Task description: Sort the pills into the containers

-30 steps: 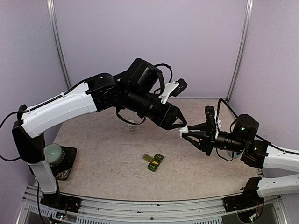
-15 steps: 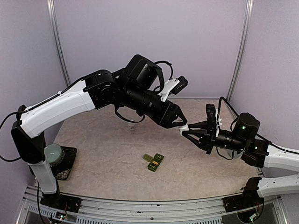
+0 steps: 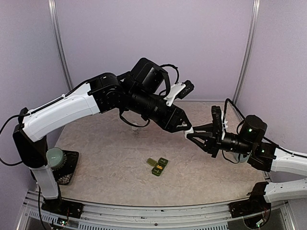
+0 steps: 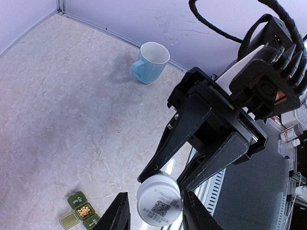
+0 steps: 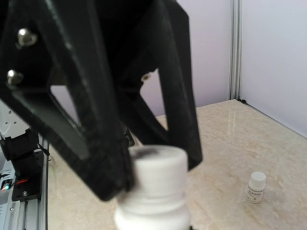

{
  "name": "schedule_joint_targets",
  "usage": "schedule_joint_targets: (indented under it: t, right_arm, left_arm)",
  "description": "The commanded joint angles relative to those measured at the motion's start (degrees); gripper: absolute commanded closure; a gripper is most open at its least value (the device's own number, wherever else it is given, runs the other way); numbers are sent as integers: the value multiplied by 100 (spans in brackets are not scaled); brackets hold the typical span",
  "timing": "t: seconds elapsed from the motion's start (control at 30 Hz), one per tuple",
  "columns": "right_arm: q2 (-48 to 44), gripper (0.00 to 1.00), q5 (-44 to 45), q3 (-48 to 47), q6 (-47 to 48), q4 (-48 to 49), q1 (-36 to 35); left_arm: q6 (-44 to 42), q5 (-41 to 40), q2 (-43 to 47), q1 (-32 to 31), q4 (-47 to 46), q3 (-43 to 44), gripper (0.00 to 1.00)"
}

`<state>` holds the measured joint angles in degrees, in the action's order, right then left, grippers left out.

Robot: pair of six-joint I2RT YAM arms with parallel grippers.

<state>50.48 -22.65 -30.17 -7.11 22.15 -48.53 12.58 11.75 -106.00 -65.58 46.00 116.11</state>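
A white pill bottle point(image 3: 188, 131) hangs in the air between both arms. My right gripper point(image 3: 191, 135) is shut on its body. The left gripper point(image 4: 153, 194) stands open round the bottle's point(image 4: 159, 203) capped end, which carries a printed code. One finger touches the cap and the other has a small gap. In the right wrist view the left fingers point(image 5: 108, 158) flank the cap of the bottle point(image 5: 156, 191). The containers point(image 3: 158, 166) lie on the table below with only the middle lid open. Yellow pills point(image 4: 84, 211) fill the middle compartment of the containers point(image 4: 69, 220).
A pale blue mug point(image 4: 149, 62) stands near the right wall. A second small white bottle point(image 5: 256, 187) stands on the table. At the left edge a teal round object point(image 3: 55, 157) sits on a black stand. More bottles point(image 4: 290, 136) lie beyond the table's edge.
The left gripper's fingers have drawn closer together round the bottle's cap. Both arms have shifted only slightly and the right gripper's hold is unchanged.
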Motion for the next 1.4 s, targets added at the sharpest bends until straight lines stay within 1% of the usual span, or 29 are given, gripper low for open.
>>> schedule_joint_targets:
  t: [0.0, 0.03, 0.1, 0.13, 0.3, 0.57, 0.8, 0.97, 1.2, 1.37]
  right_arm:
    - [26, 85, 8, -95, 4, 43, 33]
    - [30, 85, 7, -94, 0, 44, 30]
    - [25, 85, 18, -88, 0, 42, 33]
    - [16, 85, 24, -83, 0, 42, 33]
    - [30, 85, 15, -84, 4, 52, 28]
    - [49, 85, -4, -59, -17, 78, 33]
    - [49, 85, -3, -62, -18, 79, 36]
    - [25, 85, -11, -65, -27, 87, 35]
    - [-42, 85, -20, -60, -35, 100, 29]
    - [-159, 85, -102, -30, -52, 147, 35]
  left_arm:
    - [-63, 9, -62, -30, 54, 148, 62]
    - [-63, 16, -62, -27, 49, 147, 61]
    - [-63, 42, -55, -25, 29, 147, 54]
    - [-63, 53, -54, -29, 29, 153, 52]
    - [-62, 46, -29, -26, 15, 161, 50]
    - [-80, 30, -9, -29, -3, 168, 57]
    - [-77, 94, 15, -25, -47, 147, 59]
    - [-77, 134, -17, -34, -12, 111, 63]
    - [-93, 182, -23, -30, -30, 112, 73]
    - [-147, 315, 9, -34, -111, 23, 74]
